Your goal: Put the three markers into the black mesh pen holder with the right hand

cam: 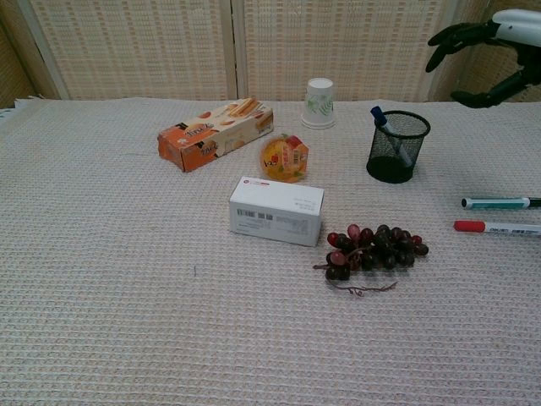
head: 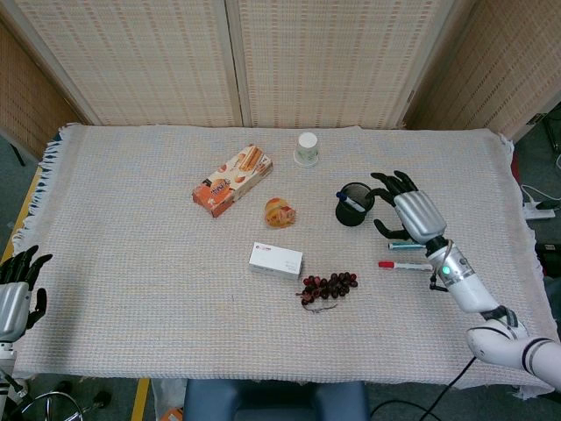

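Blue marker [cam: 388,133] sits in the mesh pen holder [cam: 398,147], my right hand [head: 410,208] is spread and empty, so next I'd grab the green marker [cam: 500,202].

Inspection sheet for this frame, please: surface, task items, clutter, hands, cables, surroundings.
Surface: table under a pale woven cloth, fringed on the far left edge.
Job's things: black mesh pen holder upright, blue-capped marker leaning inside; green marker and red marker lying side by side on the cloth.
Clutter: snack box, paper cup, orange packet, white box, grapes.
Hands: right hand empty, fingers spread, beside the holder and above the two markers; left hand empty at the table's near left edge.
Cables: black cable under the right arm; a power strip with cords on the floor.
Surroundings: woven screen panels behind the table.
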Available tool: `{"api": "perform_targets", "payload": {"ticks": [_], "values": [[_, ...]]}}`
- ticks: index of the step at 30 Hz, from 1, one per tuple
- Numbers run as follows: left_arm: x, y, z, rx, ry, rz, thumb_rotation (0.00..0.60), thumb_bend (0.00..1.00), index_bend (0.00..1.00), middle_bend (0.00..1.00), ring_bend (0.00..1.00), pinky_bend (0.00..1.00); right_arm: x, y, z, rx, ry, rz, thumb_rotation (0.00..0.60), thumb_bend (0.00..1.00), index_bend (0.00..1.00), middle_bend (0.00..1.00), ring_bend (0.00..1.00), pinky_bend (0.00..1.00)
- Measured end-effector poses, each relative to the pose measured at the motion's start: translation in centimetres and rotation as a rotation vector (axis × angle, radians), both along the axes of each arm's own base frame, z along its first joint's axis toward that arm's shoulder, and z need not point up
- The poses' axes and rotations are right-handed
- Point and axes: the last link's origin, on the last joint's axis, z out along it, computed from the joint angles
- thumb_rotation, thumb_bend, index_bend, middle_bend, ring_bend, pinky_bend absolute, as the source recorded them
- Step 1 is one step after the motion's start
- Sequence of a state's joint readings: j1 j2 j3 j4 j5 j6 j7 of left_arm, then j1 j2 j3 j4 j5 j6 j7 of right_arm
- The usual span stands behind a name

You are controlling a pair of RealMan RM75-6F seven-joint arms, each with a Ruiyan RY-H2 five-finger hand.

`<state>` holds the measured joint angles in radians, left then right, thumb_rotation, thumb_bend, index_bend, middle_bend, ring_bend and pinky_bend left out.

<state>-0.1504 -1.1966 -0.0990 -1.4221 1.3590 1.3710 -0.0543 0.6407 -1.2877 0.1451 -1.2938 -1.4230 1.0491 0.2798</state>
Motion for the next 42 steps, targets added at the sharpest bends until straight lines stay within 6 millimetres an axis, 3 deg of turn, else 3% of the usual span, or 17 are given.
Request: {"api": "perform_targets", "payload": {"ticks": [3, 4, 7, 11, 16, 28, 42], "values": [[0.1, 0.0, 0.0, 0.002, 0.0, -0.003, 0.6, 0.61, 0.17, 0.0, 0.0, 0.06, -2.4, 3.6, 0.8, -0.04, 0.153, -0.044, 0.6, 0.34, 0.36, 0.07, 0.1, 0.0], [0.2, 0.0, 0.0, 0.001, 0.001, -0.004, 0.6, 0.61, 0.17, 0.0, 0.0, 0.06, -4.1, 5.5, 1.0, -0.045, 0.218, -0.091, 0.6, 0.34, 0.36, 0.07, 0.1, 0.0], [0.4, 0.0, 0.0, -0.002, 0.005, -0.007, 0.6, 0.61, 0.17, 0.0, 0.0, 0.06, -7.2, 8.8, 1.0, -0.021, 0.301, -0.199, 0.6, 0.34, 0.35, 0.07, 0.1, 0.0], [0.4, -0.1, 0.0, -0.001, 0.007, -0.006, 0.6, 0.61, 0.17, 0.0, 0.0, 0.06, -9.0, 10.6, 0.0, 0.018, 0.365, -0.245, 0.6, 0.34, 0.34, 0.07, 0.1, 0.0], [0.4, -0.1, 0.0, -0.006, 0.009, -0.003, 0.6, 0.61, 0.17, 0.0, 0.0, 0.06, -9.6, 10.3, -1.7, 0.047, 0.392, -0.256, 0.6, 0.33, 0.34, 0.07, 0.1, 0.0], [0.1, -0.1, 0.2, 0.001, 0.006, 0.006, 0.6, 0.61, 0.17, 0.0, 0.0, 0.06, -7.5, 6.9, -5.7, 0.103, 0.391, -0.211, 0.6, 0.34, 0.37, 0.07, 0.11, 0.0], [0.0, 0.0, 0.2, -0.002, 0.005, 0.013, 0.6, 0.61, 0.17, 0.0, 0.0, 0.06, -7.1, 5.2, -7.7, 0.138, 0.414, -0.227, 0.6, 0.34, 0.38, 0.07, 0.11, 0.0]]}}
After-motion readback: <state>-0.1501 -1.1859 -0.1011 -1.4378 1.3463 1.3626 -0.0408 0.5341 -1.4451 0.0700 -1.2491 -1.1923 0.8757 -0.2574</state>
